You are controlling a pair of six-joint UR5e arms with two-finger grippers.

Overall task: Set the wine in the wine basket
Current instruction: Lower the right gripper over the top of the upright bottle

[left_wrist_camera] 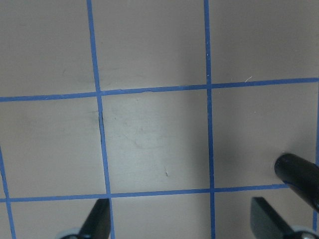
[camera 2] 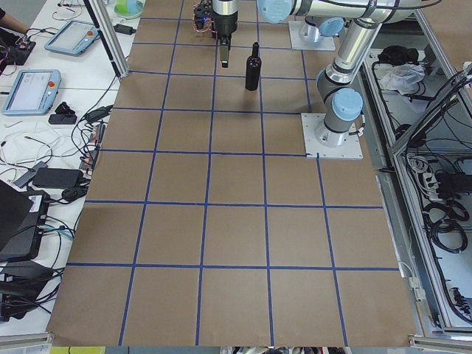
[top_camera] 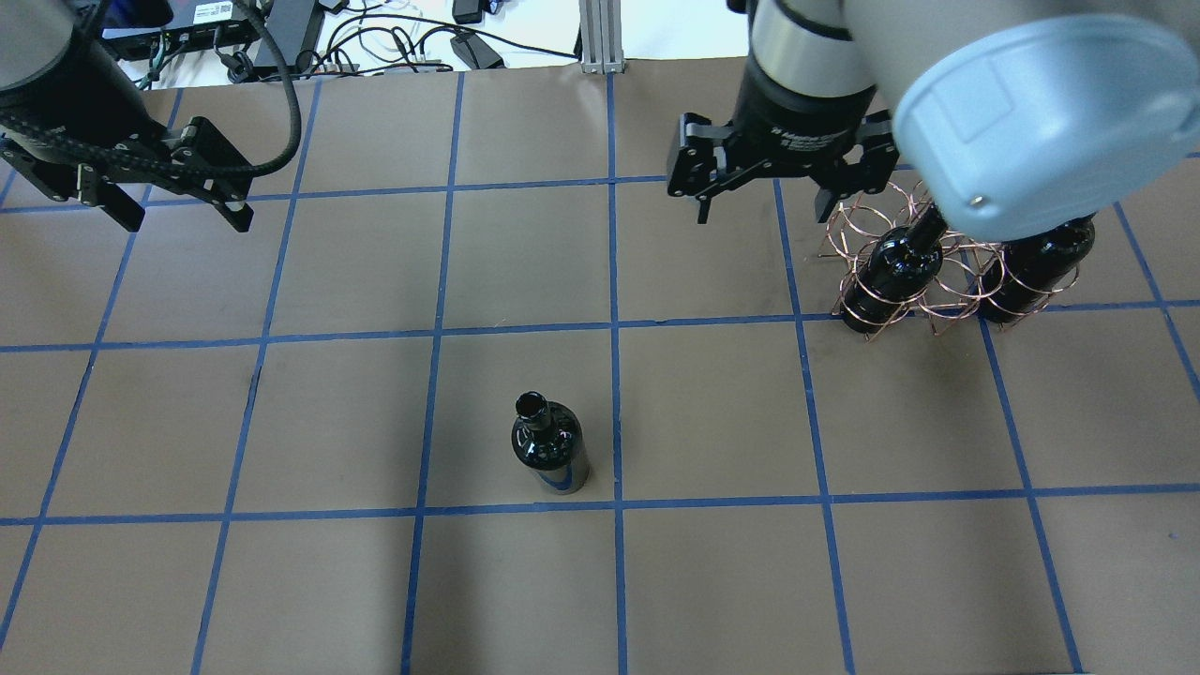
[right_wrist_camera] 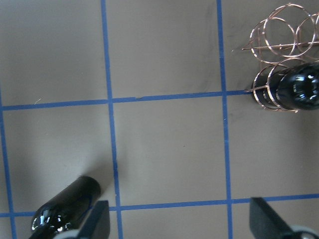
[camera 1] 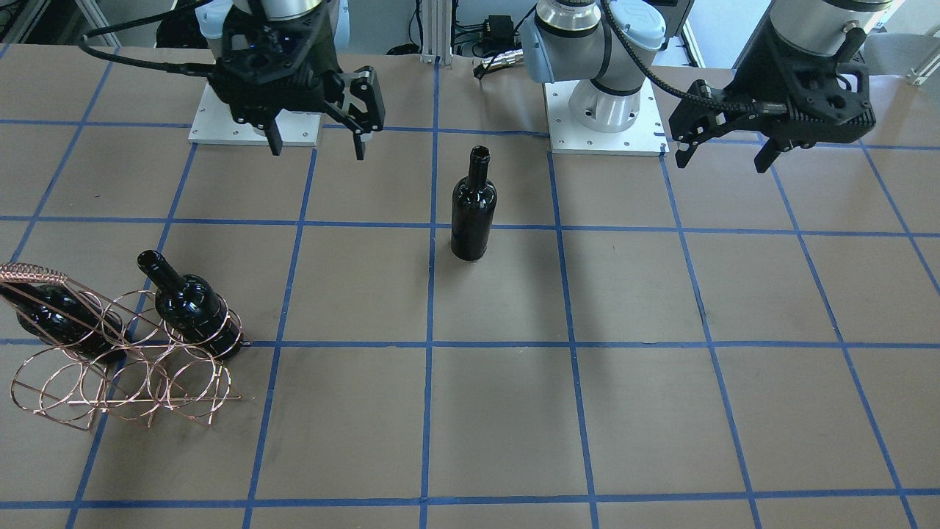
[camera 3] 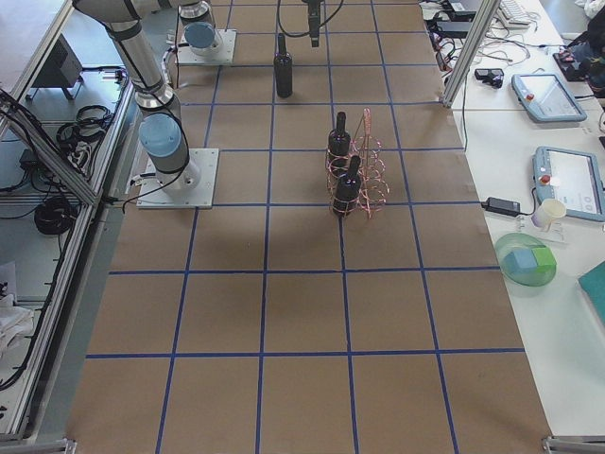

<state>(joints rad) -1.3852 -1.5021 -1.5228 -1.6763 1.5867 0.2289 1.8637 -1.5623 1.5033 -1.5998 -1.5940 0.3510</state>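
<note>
Brown gridded table [camera 1: 661,411] lay under both arms. I saw the left gripper [camera 1: 723,158] and right gripper [camera 1: 317,147] hovering with fingers apart, empty. Between them the wine [camera 1: 474,213] stood upright, well apart from the basket [camera 1: 121,367], which held a second bottle [camera 1: 194,308] and a third bottle [camera 1: 51,316].

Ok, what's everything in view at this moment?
Upright glossy black glass wine bottle: one, near-black, free-standing at table centre.
Racked black glass wine bottles: two, near-black, lying tilted in the rack's loops.
Thin-wire loop rack: one, copper, on robot's right side of table.
Paper-covered table: one, brown with blue tape grid.
Left gripper: one, black, open, empty, raised above table.
Right gripper: one, black, open, empty, raised above table.
</note>
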